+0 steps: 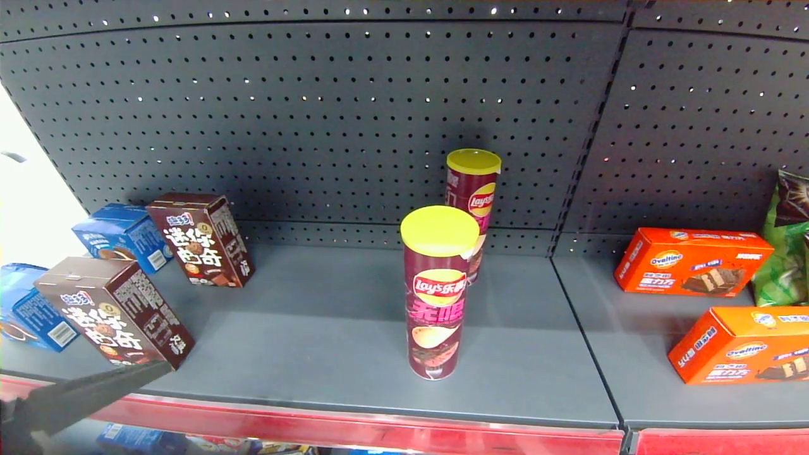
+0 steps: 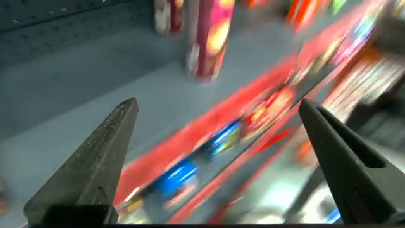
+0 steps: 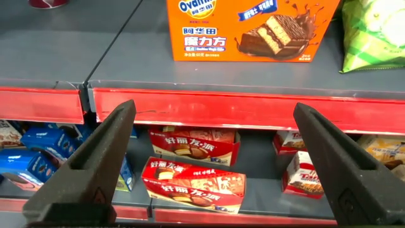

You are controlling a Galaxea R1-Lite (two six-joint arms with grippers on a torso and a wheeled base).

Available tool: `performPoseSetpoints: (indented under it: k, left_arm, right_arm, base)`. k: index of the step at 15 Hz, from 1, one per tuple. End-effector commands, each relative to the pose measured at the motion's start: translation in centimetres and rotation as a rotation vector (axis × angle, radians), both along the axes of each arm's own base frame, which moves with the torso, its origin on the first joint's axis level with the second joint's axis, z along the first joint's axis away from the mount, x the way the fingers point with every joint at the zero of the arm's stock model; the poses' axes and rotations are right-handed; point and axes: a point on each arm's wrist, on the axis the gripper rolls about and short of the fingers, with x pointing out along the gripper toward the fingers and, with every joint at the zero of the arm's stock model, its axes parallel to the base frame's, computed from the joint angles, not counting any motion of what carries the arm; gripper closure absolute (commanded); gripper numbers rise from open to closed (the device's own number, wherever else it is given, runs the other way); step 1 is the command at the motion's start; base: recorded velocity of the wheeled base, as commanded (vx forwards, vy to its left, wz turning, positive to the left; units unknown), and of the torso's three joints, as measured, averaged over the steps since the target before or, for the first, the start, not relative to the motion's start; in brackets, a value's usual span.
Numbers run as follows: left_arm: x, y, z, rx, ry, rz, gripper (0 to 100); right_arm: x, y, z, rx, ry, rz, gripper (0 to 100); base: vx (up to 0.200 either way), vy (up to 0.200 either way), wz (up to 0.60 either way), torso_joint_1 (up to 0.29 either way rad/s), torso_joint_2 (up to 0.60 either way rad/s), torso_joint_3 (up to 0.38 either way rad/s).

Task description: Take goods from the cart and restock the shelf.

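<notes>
Our left gripper (image 2: 218, 107) and right gripper (image 3: 215, 109) hung open, empty. The front chip can (image 1: 439, 291) stood upright on the shelf (image 1: 316, 341), a second can (image 1: 473, 196) just behind it — we judged a careless arm sweep from the nearer brown box (image 1: 114, 313), left of it, could topple both.

The left gripper (image 2: 216, 104) hung empty, fingers spread wide, facing the grey shelf (image 2: 69, 88). A maroon chip can (image 2: 207, 44) stood upright behind the red front edge (image 2: 272, 88). Blurred blue packages (image 2: 183, 174) lay below.
</notes>
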Motion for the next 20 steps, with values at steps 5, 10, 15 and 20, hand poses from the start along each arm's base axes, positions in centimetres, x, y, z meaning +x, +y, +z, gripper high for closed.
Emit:
performPoseSetpoints:
  k: [5, 10, 15, 20]
  left_arm:
    - [6.0, -3.6, 1.5, -0.023, 0.207, 0.003, 0]
    - [9.1, -4.8, -0.1, 0.029, 0.29, 0.036, 0]
    - [12.9, -5.2, -2.3, 0.185, 0.269, 0.066, 0]
    - [14.8, -6.3, -3.6, 0.254, 0.293, 0.112, 0]
  right_arm:
    - [0.0, 0.0, 0.0, 0.0, 0.002, 0.0, 0]
    - [0.0, 0.0, 0.0, 0.0, 0.002, 0.0, 0]
    - [0.0, 0.0, 0.0, 0.0, 0.002, 0.002, 0]
    - [0.0, 0.0, 0.0, 0.0, 0.002, 0.0, 0]
  base:
    - [0.0, 0.0, 0.0, 0.0, 0.0, 0.0]
    - [0.0, 0.0, 0.0, 0.0, 0.0, 0.0]
    - [0.0, 0.0, 0.0, 0.0, 0.0, 0.0]
    - [0.0, 0.0, 0.0, 0.0, 0.0, 0.0]
